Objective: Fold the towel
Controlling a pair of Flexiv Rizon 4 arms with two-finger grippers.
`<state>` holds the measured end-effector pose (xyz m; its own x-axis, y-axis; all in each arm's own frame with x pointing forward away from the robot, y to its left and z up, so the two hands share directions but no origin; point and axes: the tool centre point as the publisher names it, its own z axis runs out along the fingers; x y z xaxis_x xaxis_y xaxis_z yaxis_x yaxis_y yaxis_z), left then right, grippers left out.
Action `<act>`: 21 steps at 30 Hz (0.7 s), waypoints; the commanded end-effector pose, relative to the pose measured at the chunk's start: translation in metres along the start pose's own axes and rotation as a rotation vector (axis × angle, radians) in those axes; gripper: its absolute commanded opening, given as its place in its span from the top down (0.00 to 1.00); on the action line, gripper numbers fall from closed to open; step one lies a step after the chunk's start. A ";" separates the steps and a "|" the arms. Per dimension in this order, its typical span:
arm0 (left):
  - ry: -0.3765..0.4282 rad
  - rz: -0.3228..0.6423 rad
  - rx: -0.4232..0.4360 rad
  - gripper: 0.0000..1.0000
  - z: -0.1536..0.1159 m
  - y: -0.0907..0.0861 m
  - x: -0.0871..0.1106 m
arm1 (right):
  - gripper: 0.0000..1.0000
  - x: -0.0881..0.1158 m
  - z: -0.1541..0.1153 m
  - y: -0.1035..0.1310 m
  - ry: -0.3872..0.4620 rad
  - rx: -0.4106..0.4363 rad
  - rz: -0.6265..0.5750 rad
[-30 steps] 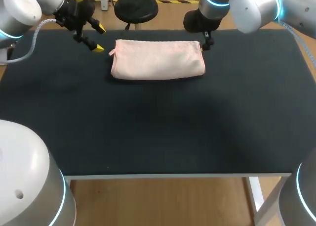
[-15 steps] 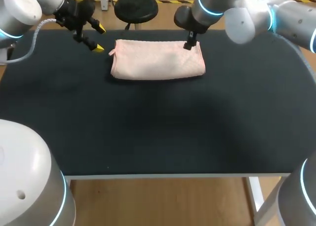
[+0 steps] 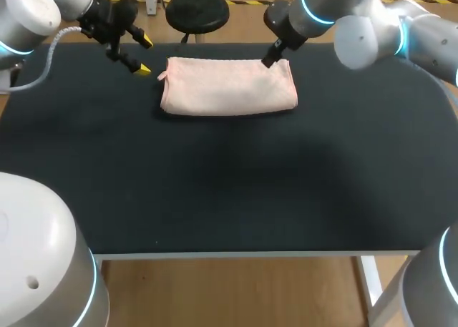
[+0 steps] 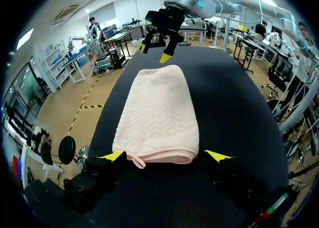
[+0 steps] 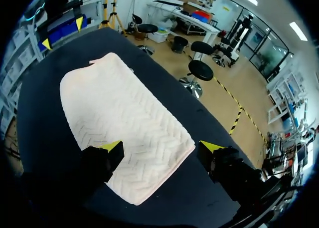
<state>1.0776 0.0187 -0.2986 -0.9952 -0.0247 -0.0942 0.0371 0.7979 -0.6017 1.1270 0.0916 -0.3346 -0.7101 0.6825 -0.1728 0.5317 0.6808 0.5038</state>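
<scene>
Tips of the left gripper (image 4: 166, 156) are standing wide apart, gripping nothing. In the head view this gripper is hanging over the far left part of the black table (image 3: 229, 191), just beside the left end of the towel (image 3: 227, 86) and not touching it. In the left wrist view the towel's near end is lying just ahead of the gap between the two yellow tips.

The towel, pink with a zigzag weave, is lying flat near the table's far edge, folded into a long rectangle. A small loop (image 4: 137, 162) is sticking out from its left end, toward the left gripper. The folded layers are sitting one on the other with rounded edges along the long sides.

The right gripper (image 5: 162, 147) is hovering over the towel's right end, at the far corner as the head view shows it. Its fingers are also spread wide and are closing on nothing. In the right wrist view one yellow tip is showing above the towel's surface, and the other is showing past the towel's edge, above bare table. Whether either tip is touching the cloth cannot be told from these views.
</scene>
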 end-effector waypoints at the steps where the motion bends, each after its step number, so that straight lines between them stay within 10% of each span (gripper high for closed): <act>1: -0.001 0.002 0.001 0.00 0.000 0.001 0.000 | 0.00 -0.003 0.003 -0.006 0.114 0.000 0.405; 21: -0.001 0.002 0.001 0.00 0.000 0.001 0.000 | 0.00 -0.002 0.028 -0.047 0.338 0.071 0.680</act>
<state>1.0777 0.0188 -0.2986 -0.9953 -0.0243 -0.0939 0.0373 0.7980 -0.6015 1.1082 0.0692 -0.3725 -0.3148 0.8735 0.3713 0.9127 0.1712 0.3711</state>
